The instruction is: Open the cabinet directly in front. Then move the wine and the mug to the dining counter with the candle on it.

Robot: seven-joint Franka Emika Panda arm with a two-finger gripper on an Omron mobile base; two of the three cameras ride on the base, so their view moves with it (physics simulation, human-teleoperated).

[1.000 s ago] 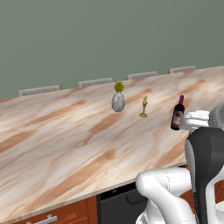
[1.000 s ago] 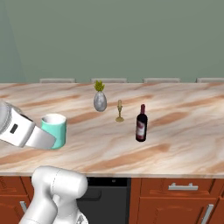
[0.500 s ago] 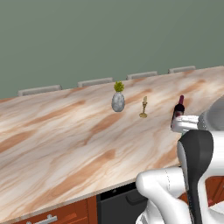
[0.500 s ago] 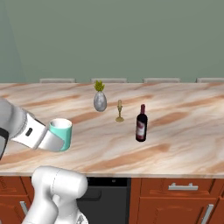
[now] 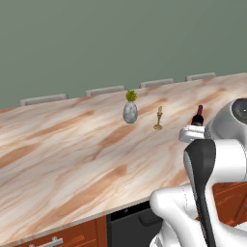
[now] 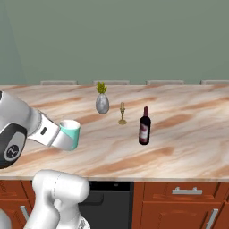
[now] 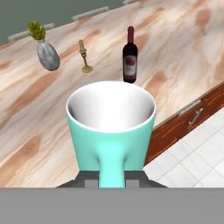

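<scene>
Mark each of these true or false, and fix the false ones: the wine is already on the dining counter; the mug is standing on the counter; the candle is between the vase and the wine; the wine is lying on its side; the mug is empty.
1. The wine is on the dining counter. True.
2. The mug stands on the counter. False: the gripper holds it by the handle, above the counter's near edge.
3. The candle is between the vase and the wine. True.
4. The wine lies on its side. False: it stands upright.
5. The mug is empty. True: the hand view shows a bare white inside.
</scene>
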